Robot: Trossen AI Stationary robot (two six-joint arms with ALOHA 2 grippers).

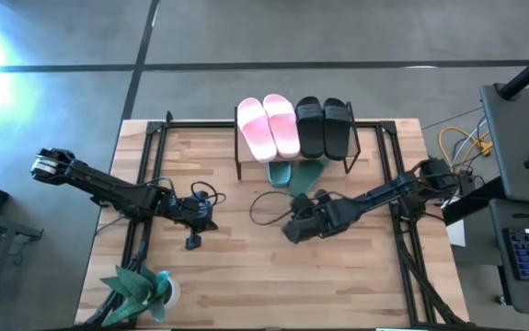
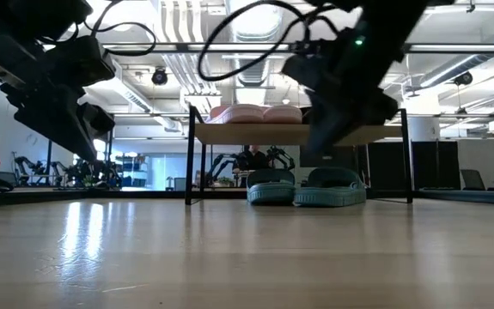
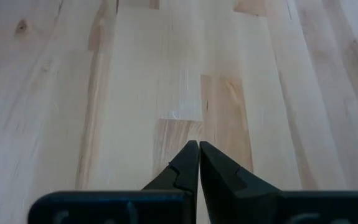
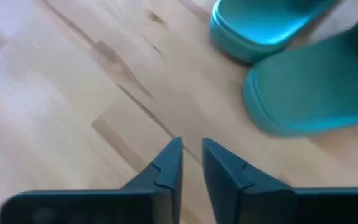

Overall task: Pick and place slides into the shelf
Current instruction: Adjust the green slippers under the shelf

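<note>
We found the left gripper [image 1: 193, 241] low over the bare wooden table [image 1: 246, 276], well to the left of the shelf [image 1: 293, 162]; its jaws were pressed together with nothing between them, only planks ahead of their tips. Beyond and to the right of those jaws, the shelf carried the pink slides [image 1: 269, 126] and the black slides [image 1: 324, 126] side by side on its plank top. The green slides [image 2: 307, 187] lay on the table beneath it, heels poking out at the front. The right gripper [image 4: 191, 163] sat just in front of them, its jaws a narrow slit apart and empty, the green pair just ahead.
</note>
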